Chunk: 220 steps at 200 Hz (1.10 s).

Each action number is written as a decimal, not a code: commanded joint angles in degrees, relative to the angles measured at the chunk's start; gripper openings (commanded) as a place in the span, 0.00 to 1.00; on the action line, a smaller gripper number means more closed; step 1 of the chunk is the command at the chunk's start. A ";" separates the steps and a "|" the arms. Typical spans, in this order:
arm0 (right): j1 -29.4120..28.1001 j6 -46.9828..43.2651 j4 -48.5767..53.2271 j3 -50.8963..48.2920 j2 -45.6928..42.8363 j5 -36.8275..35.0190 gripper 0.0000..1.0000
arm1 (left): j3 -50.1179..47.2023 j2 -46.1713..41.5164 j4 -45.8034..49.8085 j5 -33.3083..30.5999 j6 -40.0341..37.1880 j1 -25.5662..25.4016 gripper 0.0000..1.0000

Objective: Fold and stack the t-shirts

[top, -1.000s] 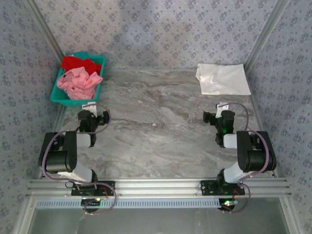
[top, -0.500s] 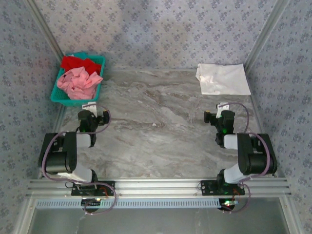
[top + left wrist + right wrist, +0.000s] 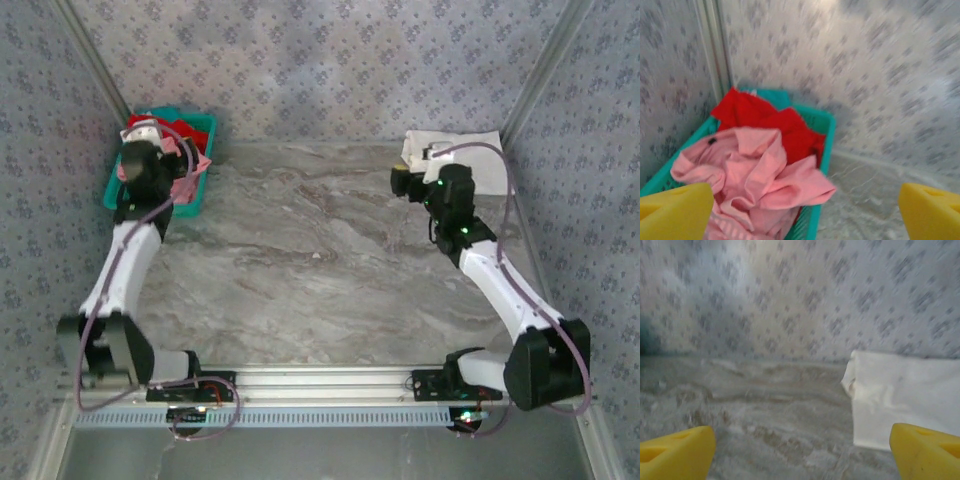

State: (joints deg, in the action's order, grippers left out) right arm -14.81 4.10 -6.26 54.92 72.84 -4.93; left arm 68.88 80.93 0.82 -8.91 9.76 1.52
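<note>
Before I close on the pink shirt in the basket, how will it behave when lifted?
The pink shirt lies crumpled in soft folds, so it is probably floppy and will unfurl from one pinch. Its thin cloth suggests little weight. It rests against the red shirt and over the teal basket rim, so it may snag or drag them.

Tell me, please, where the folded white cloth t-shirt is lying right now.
In the top view, the folded white cloth t-shirt lies flat in the grey marbled table's far right corner, across from the teal plastic basket.
</note>
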 commanded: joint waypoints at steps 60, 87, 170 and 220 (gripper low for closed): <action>-3.47 0.66 10.60 1.51 2.26 -0.69 0.92 | 20.61 27.24 17.77 2.43 -5.58 5.25 0.82; -3.60 0.74 10.53 -0.53 0.71 -1.21 0.92 | 26.98 34.69 20.24 4.88 -6.82 6.88 0.67; -3.73 -0.32 11.05 0.09 -1.46 -0.75 0.92 | 30.16 33.33 16.22 7.15 -5.23 9.46 0.00; -4.09 0.62 9.78 0.97 -1.94 0.25 0.92 | 17.34 8.39 5.79 5.42 1.01 8.16 0.00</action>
State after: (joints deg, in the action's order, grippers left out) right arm -18.24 4.54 4.45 54.68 72.40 -5.13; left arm 86.63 102.63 14.11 -2.61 7.51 10.70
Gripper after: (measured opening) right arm 0.917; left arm 0.042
